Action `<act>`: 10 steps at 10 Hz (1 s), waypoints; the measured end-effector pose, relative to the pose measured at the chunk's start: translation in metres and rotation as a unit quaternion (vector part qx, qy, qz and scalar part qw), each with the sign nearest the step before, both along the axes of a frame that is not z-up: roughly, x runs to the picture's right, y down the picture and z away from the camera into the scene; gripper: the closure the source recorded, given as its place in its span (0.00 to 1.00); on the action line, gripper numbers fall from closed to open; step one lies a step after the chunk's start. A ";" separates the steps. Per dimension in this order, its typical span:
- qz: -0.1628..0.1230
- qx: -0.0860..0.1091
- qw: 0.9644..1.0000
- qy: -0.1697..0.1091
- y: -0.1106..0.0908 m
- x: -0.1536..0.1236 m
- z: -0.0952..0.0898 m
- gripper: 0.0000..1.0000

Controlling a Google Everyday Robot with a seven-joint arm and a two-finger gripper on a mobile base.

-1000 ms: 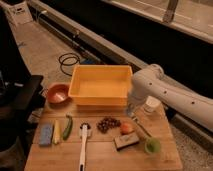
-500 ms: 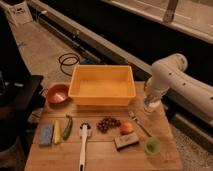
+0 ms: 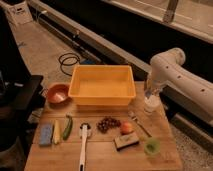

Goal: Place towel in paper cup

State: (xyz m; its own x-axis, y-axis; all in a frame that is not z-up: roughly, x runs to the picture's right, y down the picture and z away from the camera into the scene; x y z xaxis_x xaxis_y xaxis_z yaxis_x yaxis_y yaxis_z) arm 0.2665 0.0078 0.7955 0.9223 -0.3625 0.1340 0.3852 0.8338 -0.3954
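Observation:
A white paper cup [image 3: 151, 105] stands on the wooden table [image 3: 100, 155] near its right edge, just right of the yellow bin. My white arm [image 3: 172, 70] comes in from the right and bends down over it. My gripper [image 3: 149, 93] hangs right above the cup's mouth, several centimetres clear of it. I cannot make out a towel apart from the white cup and the gripper; it may be hidden between them.
A yellow bin [image 3: 102, 86] sits at the back middle, an orange bowl [image 3: 57, 93] to its left. In front lie a blue sponge [image 3: 46, 134], corn, a cucumber [image 3: 67, 127], a white-handled tool [image 3: 83, 150], grapes [image 3: 107, 123], a peach [image 3: 126, 128], a fork, a brush and a green cup [image 3: 152, 145].
The arm's elbow has swung from over the bin's right end out to the right and upward. The gripper end has moved sideways and slightly up, to above the paper cup.

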 end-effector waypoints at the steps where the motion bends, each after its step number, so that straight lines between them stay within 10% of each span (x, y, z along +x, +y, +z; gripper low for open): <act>1: 0.006 0.000 1.000 0.001 0.003 0.006 0.006 1.00; 10: 0.047 -0.016 0.999 0.002 0.038 0.024 0.030 1.00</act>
